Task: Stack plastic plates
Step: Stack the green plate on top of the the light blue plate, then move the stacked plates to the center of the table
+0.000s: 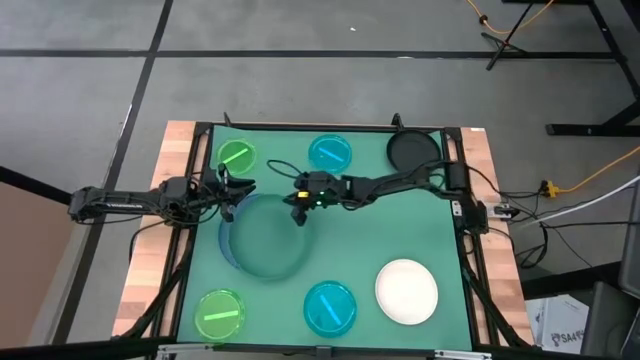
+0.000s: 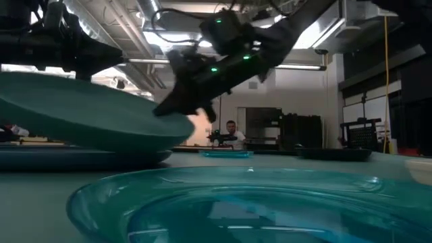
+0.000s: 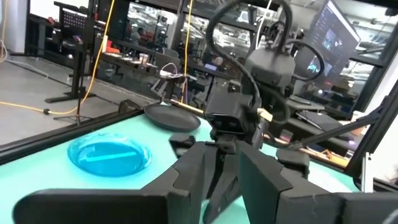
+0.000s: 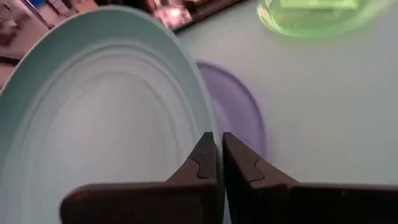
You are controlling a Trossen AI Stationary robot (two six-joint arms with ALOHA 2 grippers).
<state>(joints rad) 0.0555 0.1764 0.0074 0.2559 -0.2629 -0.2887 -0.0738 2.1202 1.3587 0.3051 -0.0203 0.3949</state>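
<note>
The large dark green plate (image 1: pixel 262 238) is held tilted above the slate-blue plate (image 1: pixel 224 242), whose rim shows at its left side. In the low view the green plate (image 2: pixel 88 115) has its left part raised clear of the blue plate (image 2: pixel 61 159) and its right side is lower. My right gripper (image 1: pixel 300 210) is shut on the green plate's far-right rim. My left gripper (image 1: pixel 236 190) hovers open just past the plate's far-left rim, its fingers (image 3: pixel 193 174) apart with nothing between them. My right gripper (image 4: pixel 217 152) pinches the green plate's rim (image 4: pixel 202 124) between its two fingers, at the plate's far-right edge. The fingers slant down from the table's right and far side. The held side (image 2: pixel 182 125) is lifted, and the opposite side is also up, off the slate-blue plate (image 4: pixel 242 106).
Small plates ring the mat: lime-green (image 1: pixel 237 156) and cyan (image 1: pixel 329 152) at the far side, lime-green (image 1: pixel 220 314) and cyan (image 1: pixel 329 306) at the near side. The black plate (image 1: pixel 413 150) sits far right, the white plate (image 1: pixel 406 291) near right. A person (image 2: pixel 233 135) sits beyond the table.
</note>
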